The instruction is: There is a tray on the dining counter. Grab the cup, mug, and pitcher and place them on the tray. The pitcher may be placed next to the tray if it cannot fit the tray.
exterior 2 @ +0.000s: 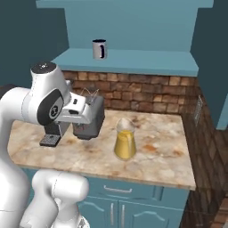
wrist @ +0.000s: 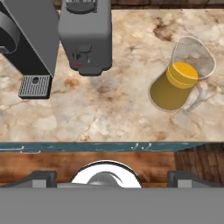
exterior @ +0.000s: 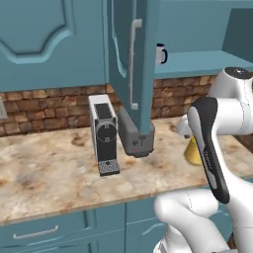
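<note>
The pitcher (exterior 2: 124, 142), a clear glass carafe holding orange-yellow liquid, stands upright on the marble worktop (exterior 2: 156, 156). In the left base view the pitcher (exterior: 191, 150) is partly hidden behind my arm. In the hand view the pitcher (wrist: 177, 85) sits at the upper right. My gripper (wrist: 112, 179) hangs open above the worktop's front edge, short of the pitcher, with nothing between its fingers. The grey mug (exterior 2: 99, 49) with a dark handle stands on the teal shelf above, also seen as the mug (exterior: 161, 54) past the open door. The tray, dining counter and cup are out of view.
A coffee machine (exterior: 104, 131) and a grey appliance (exterior: 136, 138) stand on the worktop left of the pitcher. The open teal cabinet door (exterior: 131, 59) hangs over them. A brick wall (exterior 2: 147, 91) runs behind and along the right side.
</note>
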